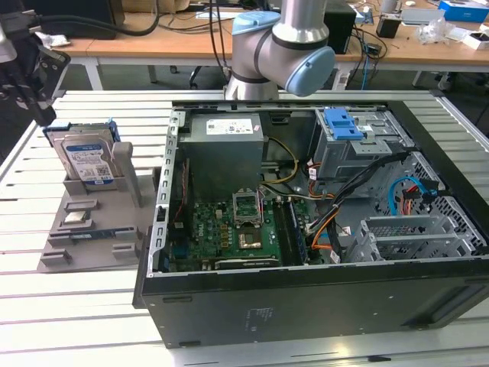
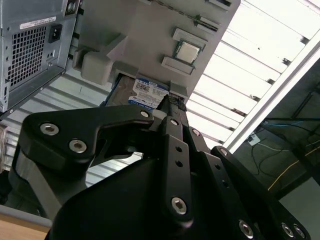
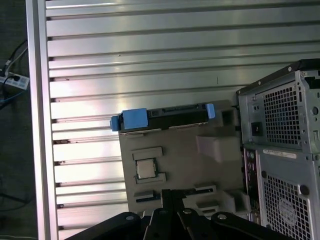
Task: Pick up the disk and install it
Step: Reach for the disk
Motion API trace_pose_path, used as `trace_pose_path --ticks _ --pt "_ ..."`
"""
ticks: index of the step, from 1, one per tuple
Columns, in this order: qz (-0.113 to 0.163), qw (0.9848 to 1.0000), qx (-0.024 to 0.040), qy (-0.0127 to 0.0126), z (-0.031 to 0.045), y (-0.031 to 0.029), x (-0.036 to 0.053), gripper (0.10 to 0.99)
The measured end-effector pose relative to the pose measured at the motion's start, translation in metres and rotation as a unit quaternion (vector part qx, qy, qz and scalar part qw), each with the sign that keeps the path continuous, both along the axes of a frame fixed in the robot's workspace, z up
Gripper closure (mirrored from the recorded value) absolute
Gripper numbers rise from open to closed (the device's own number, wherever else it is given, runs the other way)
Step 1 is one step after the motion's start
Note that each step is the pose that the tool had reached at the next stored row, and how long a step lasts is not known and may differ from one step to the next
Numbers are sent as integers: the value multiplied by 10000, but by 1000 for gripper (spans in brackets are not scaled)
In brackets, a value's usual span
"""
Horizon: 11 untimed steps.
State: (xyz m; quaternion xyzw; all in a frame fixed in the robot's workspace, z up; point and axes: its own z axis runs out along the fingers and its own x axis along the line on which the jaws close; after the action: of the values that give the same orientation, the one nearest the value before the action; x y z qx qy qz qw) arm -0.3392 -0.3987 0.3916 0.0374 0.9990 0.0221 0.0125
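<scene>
The gripper (image 1: 40, 107), with its jaws together and holding nothing, hovered near above the disk (image 1: 88, 157), which stood upright in the gray holder (image 1: 92, 238) beside the open computer case (image 1: 306, 306).

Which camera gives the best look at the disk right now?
The exterior view: the disk stands upright in the grey holder, its label face and blue rails in plain sight. The second wrist view shows a corner of its label; the first wrist view shows its edge between blue rail ends.
</scene>
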Motion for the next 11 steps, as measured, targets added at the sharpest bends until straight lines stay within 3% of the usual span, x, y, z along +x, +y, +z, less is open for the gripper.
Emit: trace_pose_path --ticks 11 --pt "0 10000 -20 0 -9 86 -112 980"
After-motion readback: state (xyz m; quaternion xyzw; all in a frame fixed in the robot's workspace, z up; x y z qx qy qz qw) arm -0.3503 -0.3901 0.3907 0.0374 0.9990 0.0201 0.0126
